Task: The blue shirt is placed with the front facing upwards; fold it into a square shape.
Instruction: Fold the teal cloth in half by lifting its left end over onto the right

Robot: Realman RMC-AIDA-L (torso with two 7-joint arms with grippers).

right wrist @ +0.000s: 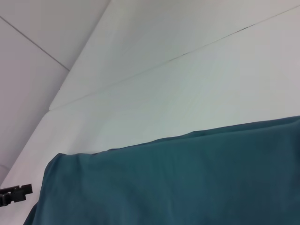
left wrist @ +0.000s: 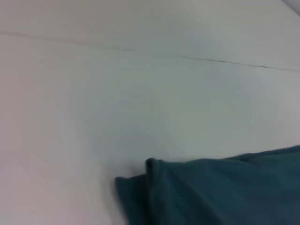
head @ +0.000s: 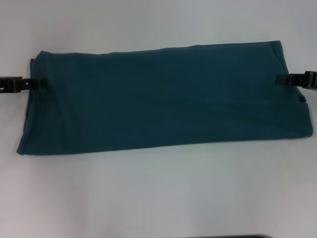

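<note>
No readable text anywhere; the blue shirt (head: 163,99) shows plain fabric.

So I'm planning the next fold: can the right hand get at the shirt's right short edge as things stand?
Probably yes. The right hand already sits at the right short edge of the blue shirt, and nothing on the white table blocks it. Its jaws are shut.

Both the left end effector (head: 37,83) and right end effector (head: 283,78) are black, slim and blocky.

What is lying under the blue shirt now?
The blue shirt lies folded into a long band on the white table, which shows all around it. Its plain side faces up. Anything beneath or inside the folds is covered and cannot be seen.
</note>
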